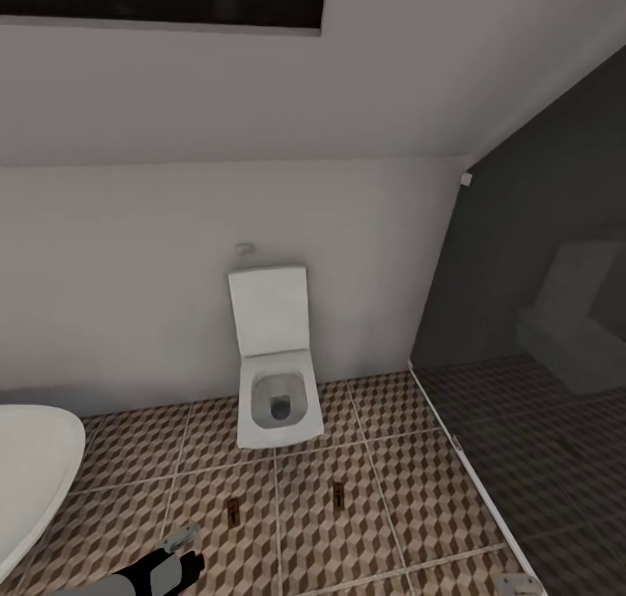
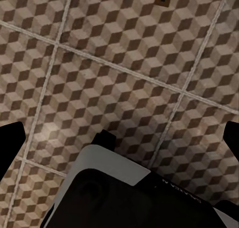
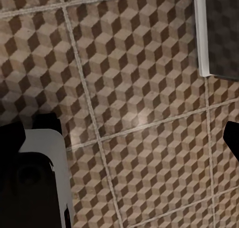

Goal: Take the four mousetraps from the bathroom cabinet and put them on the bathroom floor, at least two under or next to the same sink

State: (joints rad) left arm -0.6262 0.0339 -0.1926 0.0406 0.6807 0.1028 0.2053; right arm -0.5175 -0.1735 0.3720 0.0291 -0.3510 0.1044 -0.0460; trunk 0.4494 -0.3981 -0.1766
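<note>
Mousetraps: I saw two, one (image 1: 233, 512) and another (image 1: 338, 493), flat on the bathroom floor (image 1: 409, 492) before the toilet (image 1: 276, 387).
Left claw (image 1: 184, 551): probably wide open, holding nothing.
Right claw: fingertips spread, empty.

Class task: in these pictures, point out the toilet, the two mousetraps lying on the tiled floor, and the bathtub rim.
toilet (image 1: 278, 405): head view, bowl rim.
left mousetrap (image 1: 233, 512): head view, board middle.
right mousetrap (image 1: 338, 493): head view, board middle.
bathtub (image 1: 35, 457): head view, white rim.
</note>
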